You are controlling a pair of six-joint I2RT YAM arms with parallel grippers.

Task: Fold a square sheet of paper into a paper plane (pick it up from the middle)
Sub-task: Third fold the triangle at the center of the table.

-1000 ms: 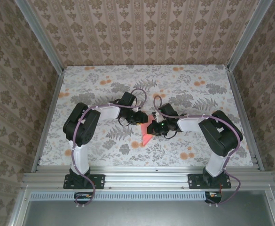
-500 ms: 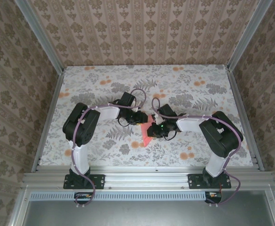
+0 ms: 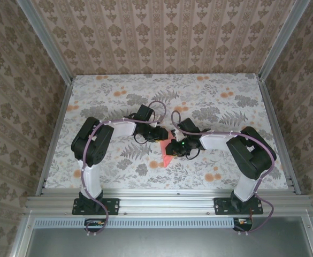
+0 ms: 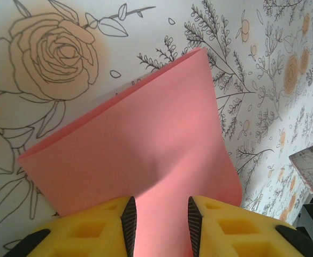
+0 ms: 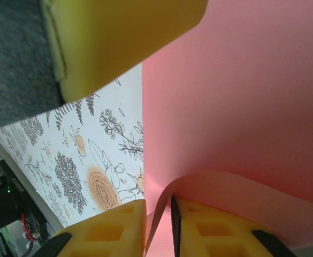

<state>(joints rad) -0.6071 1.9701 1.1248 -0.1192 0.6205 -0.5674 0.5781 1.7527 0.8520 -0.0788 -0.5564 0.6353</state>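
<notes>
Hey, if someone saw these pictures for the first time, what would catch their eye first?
The bright pink paper at mid-table stands out against the flower-print table, with both arms bent in to meet over it. Close up, the left gripper has its yellow fingers apart over the sheet, and a curled edge of it runs in between the fingers of the right gripper.

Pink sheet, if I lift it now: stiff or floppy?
Probably floppy: the pink sheet curls over beside the right fingers. Likely light and thin: it dimples ahead of the left fingers, so a tug could crease it.
</notes>
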